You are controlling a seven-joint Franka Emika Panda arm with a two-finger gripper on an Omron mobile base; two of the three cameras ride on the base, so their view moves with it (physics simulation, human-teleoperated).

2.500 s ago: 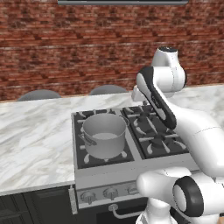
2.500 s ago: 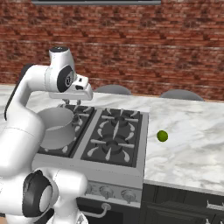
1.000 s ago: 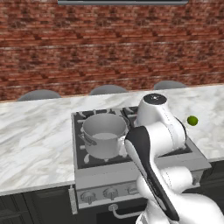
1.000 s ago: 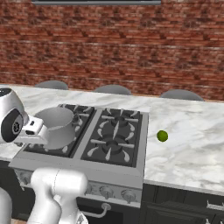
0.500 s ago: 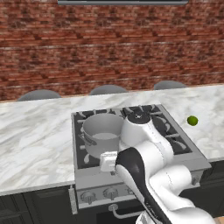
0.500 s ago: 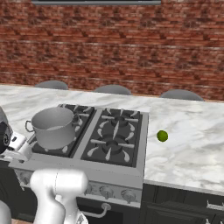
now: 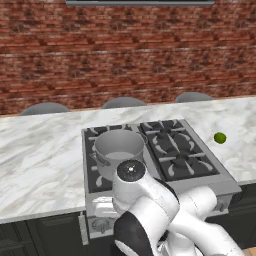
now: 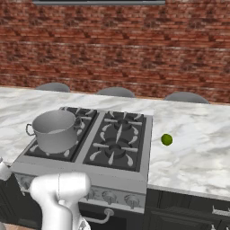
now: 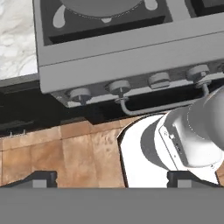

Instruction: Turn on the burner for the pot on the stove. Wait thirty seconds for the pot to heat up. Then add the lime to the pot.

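1. The pot [image 7: 119,154] is a wide grey brushed-metal stockpot with small loop handles, upright on the stove's front left burner, ahead of the wide-open jaws.
2. The stove [image 9: 131,52] is a silver steel cooktop with black grates; its round front knobs face the jaws.
3. The lime [image 8: 166,139] is small, round and green, resting on the marble right of the stove, far from the jaws.

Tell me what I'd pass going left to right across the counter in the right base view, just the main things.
Pot on the front left burner, then the bare right burners of the stove, then the lime on the marble counter.
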